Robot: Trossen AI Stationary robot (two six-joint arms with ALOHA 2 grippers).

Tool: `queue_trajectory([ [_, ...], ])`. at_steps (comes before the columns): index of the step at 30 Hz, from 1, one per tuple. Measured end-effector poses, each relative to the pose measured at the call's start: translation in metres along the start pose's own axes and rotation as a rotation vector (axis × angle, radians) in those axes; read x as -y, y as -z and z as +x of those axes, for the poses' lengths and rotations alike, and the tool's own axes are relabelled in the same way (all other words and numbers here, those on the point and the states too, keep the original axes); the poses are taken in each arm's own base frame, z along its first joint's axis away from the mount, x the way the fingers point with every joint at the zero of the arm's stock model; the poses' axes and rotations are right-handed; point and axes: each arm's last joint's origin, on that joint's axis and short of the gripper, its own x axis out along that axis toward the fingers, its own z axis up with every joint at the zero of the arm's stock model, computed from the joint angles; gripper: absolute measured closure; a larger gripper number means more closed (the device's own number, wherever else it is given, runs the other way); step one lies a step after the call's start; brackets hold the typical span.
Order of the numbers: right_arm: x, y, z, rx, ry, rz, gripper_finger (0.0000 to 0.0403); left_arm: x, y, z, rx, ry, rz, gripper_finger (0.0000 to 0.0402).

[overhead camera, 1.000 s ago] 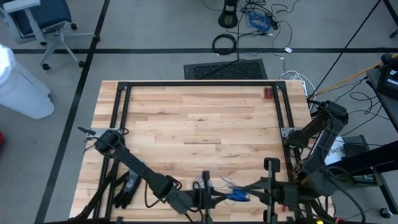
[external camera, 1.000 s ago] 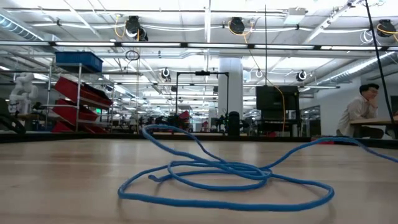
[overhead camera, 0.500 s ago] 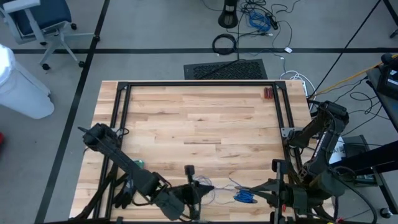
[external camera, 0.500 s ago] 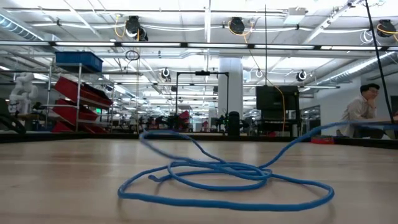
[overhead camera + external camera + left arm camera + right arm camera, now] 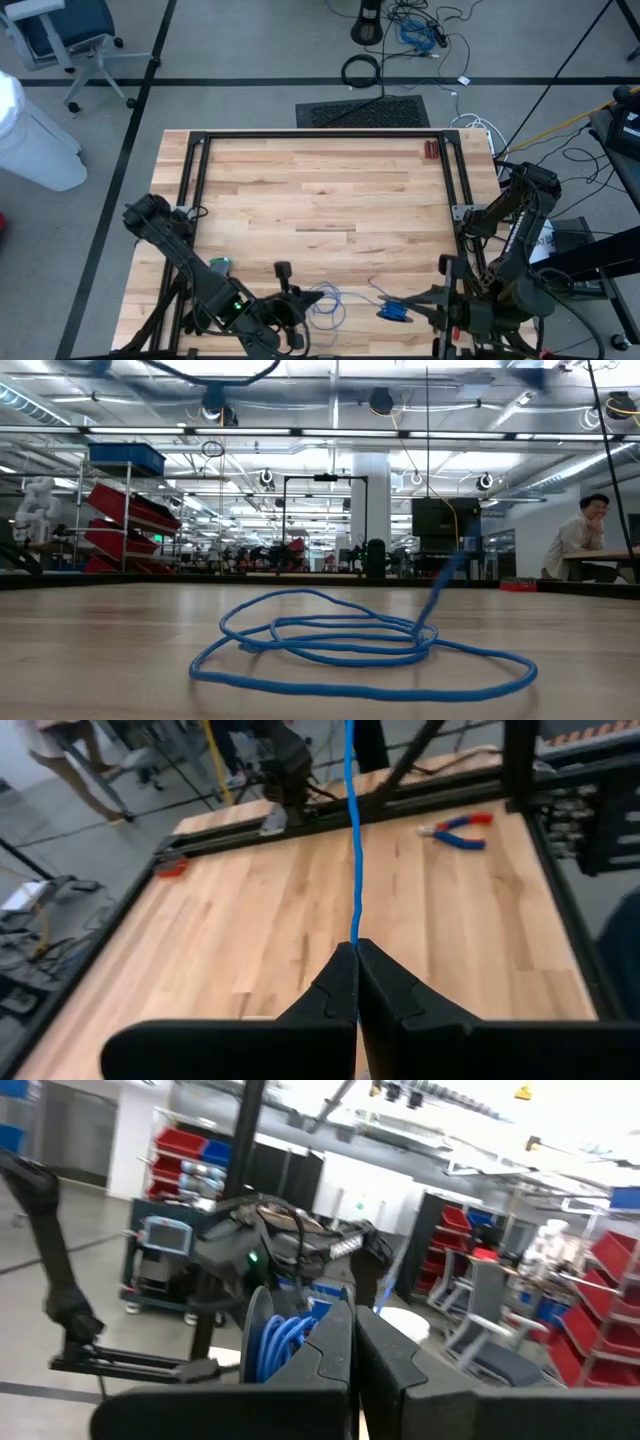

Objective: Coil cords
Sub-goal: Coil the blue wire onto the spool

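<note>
The cords are one thin blue cord. Its loose loops [image 5: 328,302] lie flat on the wooden table near the front edge, and show large in the low view [image 5: 350,655]. My left gripper [image 5: 298,297] hovers just left of the loops, shut on a strand [image 5: 353,840]. My right gripper [image 5: 408,308] is right of the loops, shut, with a small coiled bundle of the cord [image 5: 392,312] at its fingers. One strand [image 5: 440,590] rises off the loops toward the right. My left gripper pinches a single strand [image 5: 354,932] between its two fingertips, which point toward the table's right and slightly down. The strand runs straight and taut away from the tips, clear of the table. My right gripper holds the coiled bundle [image 5: 275,1335], several turns together. The fingers come level from the table's right, and the bundle is lifted clear. The fingers hide the exact place of contact.
Red-handled pliers [image 5: 455,830] lie near the table's right edge. A small red object [image 5: 430,150] sits at the far right corner. A black frame rail [image 5: 320,135] runs around the tabletop. The table's middle and far half [image 5: 320,200] are bare wood.
My left gripper has moved toward the table's left edge, turning at the wrist while staying shut on the strand. The cord's raised arch has dropped flatter onto the loops, and the strand on the right now rises more steeply.
</note>
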Motion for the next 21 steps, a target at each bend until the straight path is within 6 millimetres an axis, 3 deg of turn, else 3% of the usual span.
queue_trajectory([
  [9, -0.001, 0.004, 0.001, -0.038, 0.022, -0.033, 0.0403, -0.007, -0.004, -0.023, 0.04, -0.106, 0.01, 0.04],
  [21, 0.004, 0.025, 0.025, -0.115, 0.067, -0.079, 0.0403, -0.009, -0.007, -0.026, 0.05, -0.111, -0.005, 0.04],
])
